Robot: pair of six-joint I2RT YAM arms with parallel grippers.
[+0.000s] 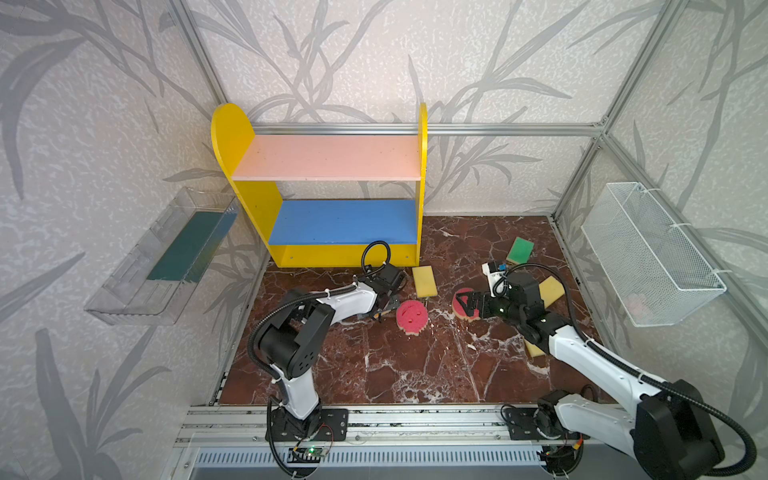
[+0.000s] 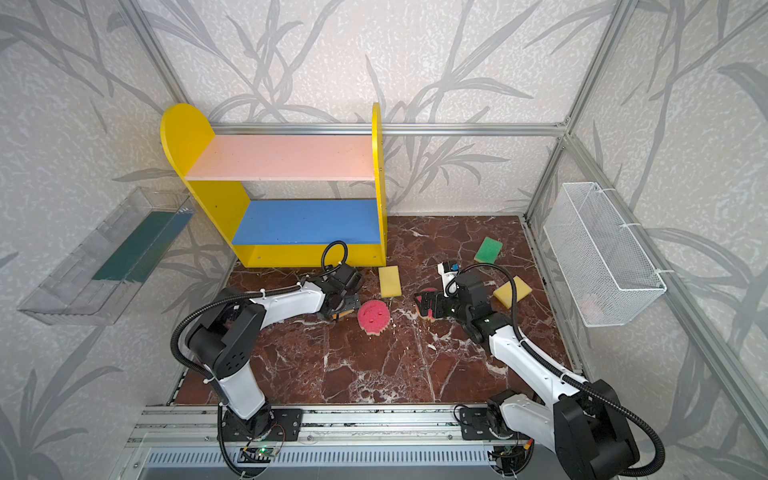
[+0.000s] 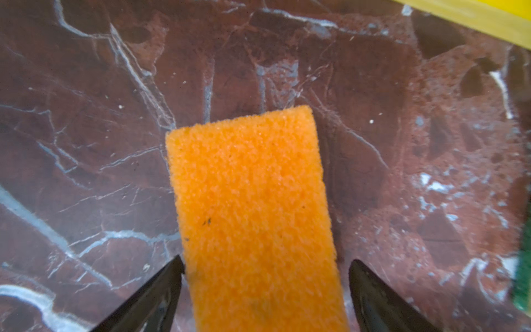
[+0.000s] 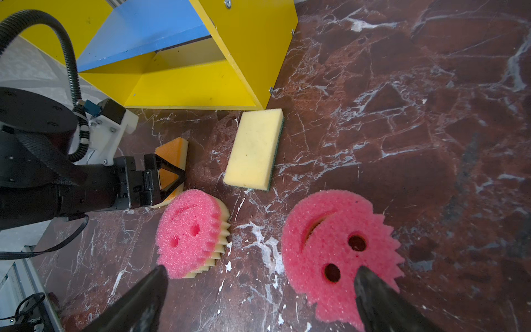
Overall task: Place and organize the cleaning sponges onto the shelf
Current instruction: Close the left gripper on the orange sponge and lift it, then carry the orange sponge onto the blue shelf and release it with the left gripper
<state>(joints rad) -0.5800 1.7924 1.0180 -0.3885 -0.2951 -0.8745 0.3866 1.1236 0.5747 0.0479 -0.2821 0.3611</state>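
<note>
The yellow shelf [image 1: 245,166] [image 2: 187,137] stands at the back left, its pink and blue boards bare. My left gripper [image 3: 267,260] [image 1: 384,307] is open, its fingers on either side of an orange-faced sponge [image 3: 253,207] [image 4: 172,149] lying on the floor. A round pink smiley sponge [image 1: 411,318] [image 4: 189,232] lies just right of it. My right gripper [image 4: 262,270] [image 1: 463,303] hangs open low over a second pink smiley sponge [image 4: 339,247], one finger above its edge. Loose on the floor are a yellow sponge [image 1: 424,281], a green-faced one [image 1: 519,250] and another yellow one [image 1: 550,291].
A further yellow sponge [image 1: 534,349] peeks out under the right arm. A clear plastic tray [image 1: 166,257] hangs on the left wall and a white wire basket [image 1: 652,253] on the right wall. An aluminium rail [image 1: 374,419] runs along the front.
</note>
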